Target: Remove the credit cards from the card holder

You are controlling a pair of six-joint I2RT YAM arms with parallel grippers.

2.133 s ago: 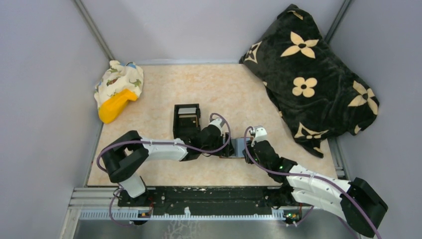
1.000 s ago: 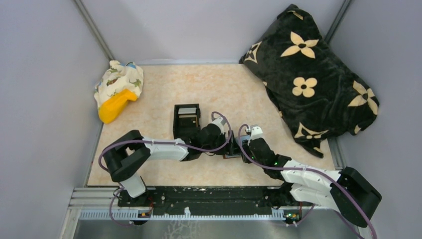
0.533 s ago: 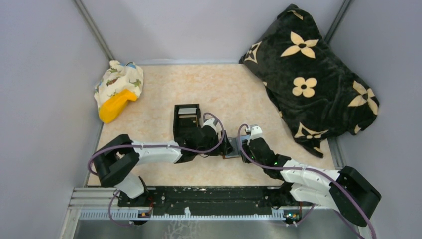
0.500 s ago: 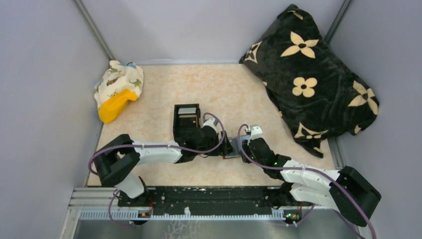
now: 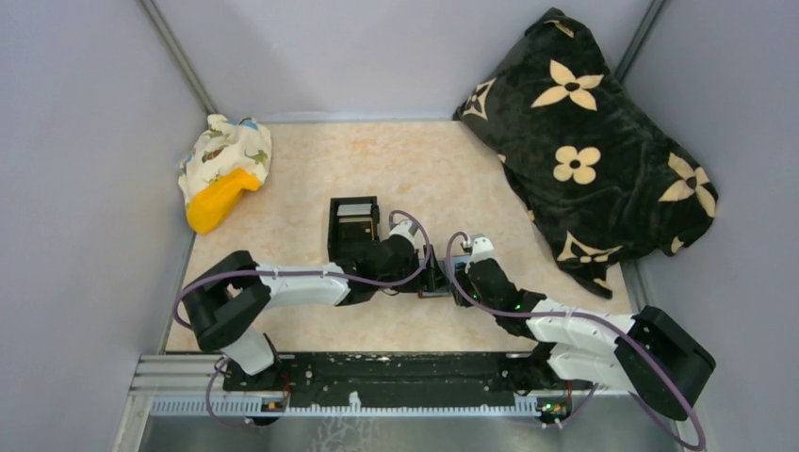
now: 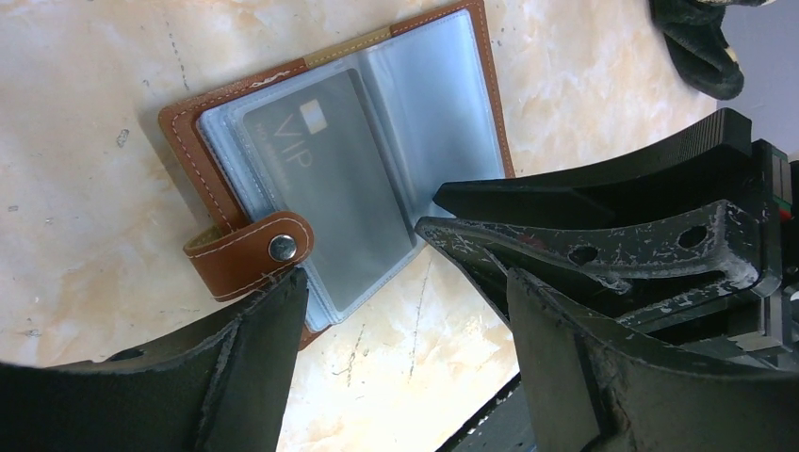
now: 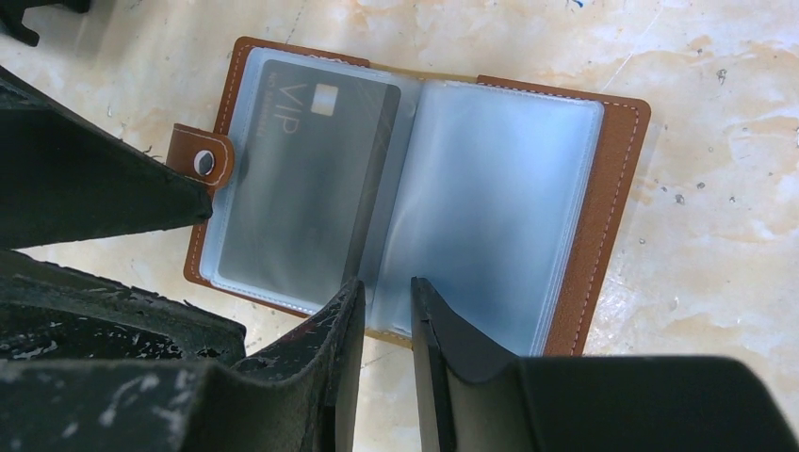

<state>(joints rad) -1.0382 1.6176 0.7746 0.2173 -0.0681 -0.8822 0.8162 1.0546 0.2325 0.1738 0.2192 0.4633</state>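
Card holder [image 7: 490, 207] lies open, grey VIP card [image 7: 301, 188] sleeved; left gripper [image 6: 405, 282] released, right gripper [image 7: 386, 287] unclear.

I count one card holder [image 7: 490, 217], one dark card [image 7: 301, 188], one black box [image 5: 353, 226], one blanket [image 5: 584, 141], one cloth bundle [image 5: 231, 151], my left end effector [image 6: 405, 282] and right end effector [image 7: 386, 287].

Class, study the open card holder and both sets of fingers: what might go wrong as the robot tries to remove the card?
1. The left fingers stand open, one tip beside the snap tab; closing might catch the tab, not the VIP card.
2. The card sits inside a clear sleeve, so the card holder may slide along when it is pulled.
3. The right fingers are very near the left ones; they might collide.
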